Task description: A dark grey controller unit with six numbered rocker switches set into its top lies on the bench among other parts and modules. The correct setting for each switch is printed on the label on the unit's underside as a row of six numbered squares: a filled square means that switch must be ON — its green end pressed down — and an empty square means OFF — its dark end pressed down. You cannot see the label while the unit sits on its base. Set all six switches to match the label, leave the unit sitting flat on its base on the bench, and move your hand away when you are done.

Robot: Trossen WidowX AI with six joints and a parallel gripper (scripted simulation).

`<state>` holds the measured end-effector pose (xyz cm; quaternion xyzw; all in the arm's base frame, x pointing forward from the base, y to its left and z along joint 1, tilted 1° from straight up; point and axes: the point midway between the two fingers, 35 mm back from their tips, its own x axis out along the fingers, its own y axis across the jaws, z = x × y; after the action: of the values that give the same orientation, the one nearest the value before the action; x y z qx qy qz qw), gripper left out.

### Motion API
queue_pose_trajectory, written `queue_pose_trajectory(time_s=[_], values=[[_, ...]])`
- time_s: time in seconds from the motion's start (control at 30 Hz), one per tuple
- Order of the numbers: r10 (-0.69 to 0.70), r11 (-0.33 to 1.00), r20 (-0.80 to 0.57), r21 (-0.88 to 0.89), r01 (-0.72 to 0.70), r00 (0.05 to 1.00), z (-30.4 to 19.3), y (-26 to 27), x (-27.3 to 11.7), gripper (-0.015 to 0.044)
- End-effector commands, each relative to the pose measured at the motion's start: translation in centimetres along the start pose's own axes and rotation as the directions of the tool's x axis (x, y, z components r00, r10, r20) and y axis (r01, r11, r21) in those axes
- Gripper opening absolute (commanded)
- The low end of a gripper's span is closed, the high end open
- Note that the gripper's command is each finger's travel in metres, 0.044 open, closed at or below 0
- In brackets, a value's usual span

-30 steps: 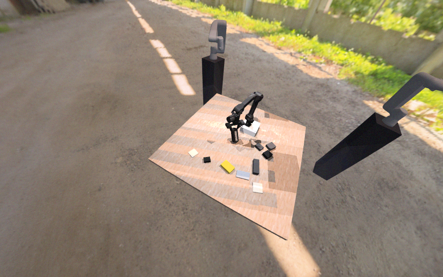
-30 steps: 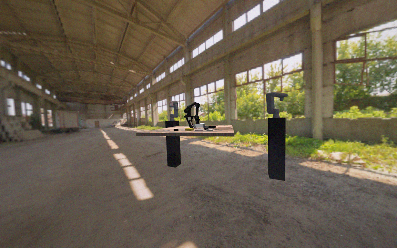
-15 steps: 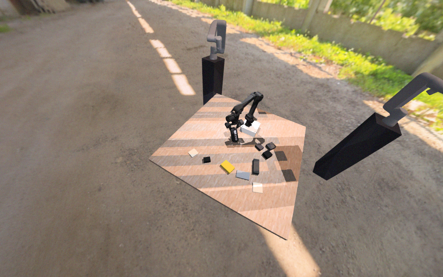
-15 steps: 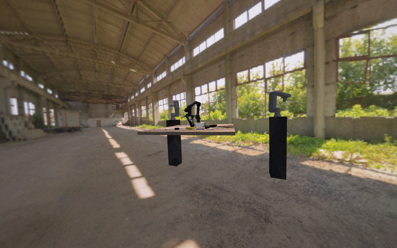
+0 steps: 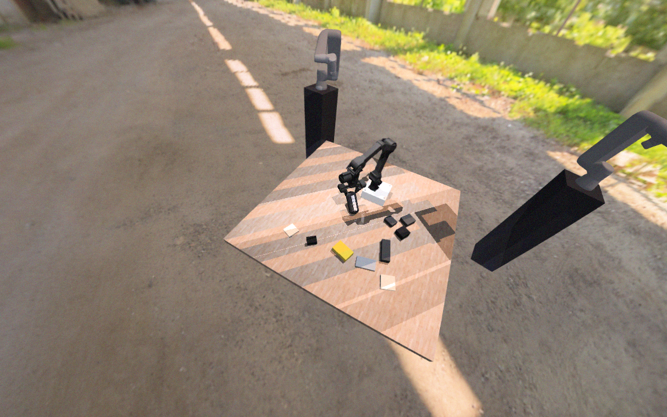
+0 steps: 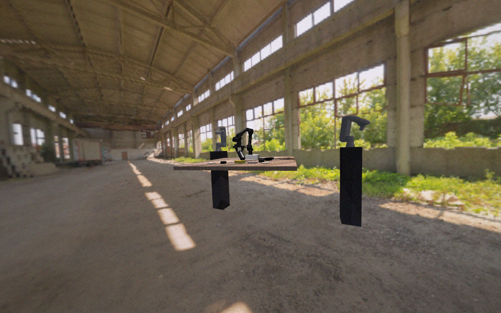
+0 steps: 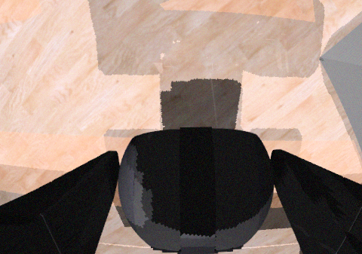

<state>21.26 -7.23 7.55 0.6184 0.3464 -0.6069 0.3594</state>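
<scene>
Black fingers of your hand (image 5: 352,193) (image 6: 239,147) (image 7: 196,154) are closed on the sides of a dark unit (image 5: 352,204) (image 6: 241,154) (image 7: 196,186), apparently the controller. You have it steeply tilted, with a pale marked face showing in the top view; its markings are too small for you to read, and you cannot tell whether its lower end touches the surface (image 5: 408,311) (image 6: 235,168). Near it, the white box (image 5: 376,196) (image 6: 252,157) sits at the arm's foot. Well apart from the hand, you have a yellow block (image 5: 342,251) (image 6: 239,161) beside a blue-grey plate (image 5: 365,263), with a long dark block (image 5: 385,250) just beyond the plate.
</scene>
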Motion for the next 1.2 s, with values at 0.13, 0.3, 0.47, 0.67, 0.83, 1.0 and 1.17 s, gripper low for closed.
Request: queue_pose_trajectory(time_s=[0.13, 0.3, 0.47, 0.67, 0.83, 1.0, 1.17], values=[[-0.009, 1.000, -0.005, -0.007, 0.009, 1.000, 0.4, -0.3, 0.7, 0.0338], [-0.009, 1.000, -0.005, -0.007, 0.009, 1.000, 0.7, -0.3, 0.9, 0.0338], [-0.009, 1.000, -0.005, -0.007, 0.009, 1.000, 1.0, -0.3, 1.2, 0.0338], [-0.009, 1.000, -0.004, -0.007, 0.009, 1.000, 1.3, -0.3, 1.6, 0.0338], [-0.009, 1.000, -0.004, -0.007, 0.009, 1.000, 1.6, -0.3, 1.9, 0.0338], [-0.009, 1.000, -0.004, -0.007, 0.009, 1.000, 1.9, -0.3, 2.2, 0.0338], [-0.009, 1.000, -0.003, -0.007, 0.009, 1.000, 2.1, -0.3, 2.5, 0.0338]])
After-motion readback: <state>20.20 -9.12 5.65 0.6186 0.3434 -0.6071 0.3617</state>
